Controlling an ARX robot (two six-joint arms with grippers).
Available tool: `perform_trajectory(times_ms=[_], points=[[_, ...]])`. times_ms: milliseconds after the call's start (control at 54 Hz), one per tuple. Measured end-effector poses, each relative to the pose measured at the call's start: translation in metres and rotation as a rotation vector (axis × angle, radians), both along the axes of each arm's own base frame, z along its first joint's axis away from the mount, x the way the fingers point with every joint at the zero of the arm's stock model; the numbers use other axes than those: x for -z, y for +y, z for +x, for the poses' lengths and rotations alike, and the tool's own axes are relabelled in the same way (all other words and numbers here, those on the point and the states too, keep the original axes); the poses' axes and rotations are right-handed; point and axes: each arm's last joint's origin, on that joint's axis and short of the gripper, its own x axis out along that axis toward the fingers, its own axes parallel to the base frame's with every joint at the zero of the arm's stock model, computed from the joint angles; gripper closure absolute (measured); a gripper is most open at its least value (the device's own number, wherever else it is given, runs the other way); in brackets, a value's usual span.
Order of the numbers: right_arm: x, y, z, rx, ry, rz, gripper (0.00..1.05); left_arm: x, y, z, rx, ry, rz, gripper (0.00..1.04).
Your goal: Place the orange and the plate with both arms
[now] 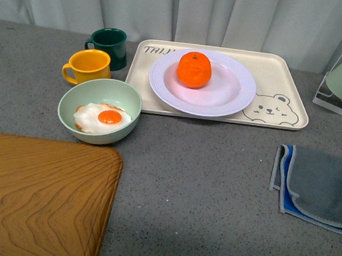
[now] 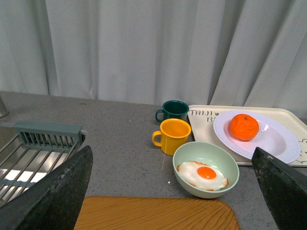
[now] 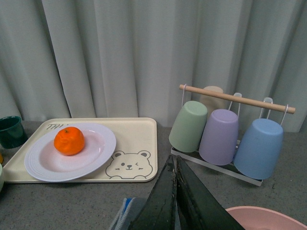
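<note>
Front view shows the orange (image 1: pixel 195 69) sitting in the well of the white plate (image 1: pixel 233 97), slightly toward the plate's far-left side, and the plate resting on the cream bear tray (image 1: pixel 286 78) at the back of the grey worktop (image 1: pixel 196 184) — neither arm appears here. In the left wrist view the left pincer (image 2: pixel 168 191) is spread wide, its two dark fingers (image 2: pixel 53 191) at either edge of the picture with nothing between them; the orange and plate lie ahead of it and off to the robot's right, beyond the pale green bowl (image 2: pixel 192 153) holding the fried egg. In the right wrist view the right pincer (image 3: pixel 176 201) is pressed together on nothing, and the plate lies ahead and to the robot's left, well apart. Both arms look far from the tray — the right seems to have the clearer path, since the bowl and the two mugs stand near the left arm's line
</note>
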Motion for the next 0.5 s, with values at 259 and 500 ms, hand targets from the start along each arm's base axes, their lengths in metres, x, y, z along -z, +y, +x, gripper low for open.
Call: perform_trajectory(times_ms=[259, 500], points=[[0.0, 0.0, -0.0051, 0.0, -0.001, 0.0, 1.04, 0.0, 0.0, 0.0, 0.0, 0.0, 0.0, 0.07], [0.0004, 0.0, -0.0086, 0.0, -0.001, 0.0, 1.04, 0.0, 0.0, 0.0, 0.0, 0.0, 0.0, 0.07]])
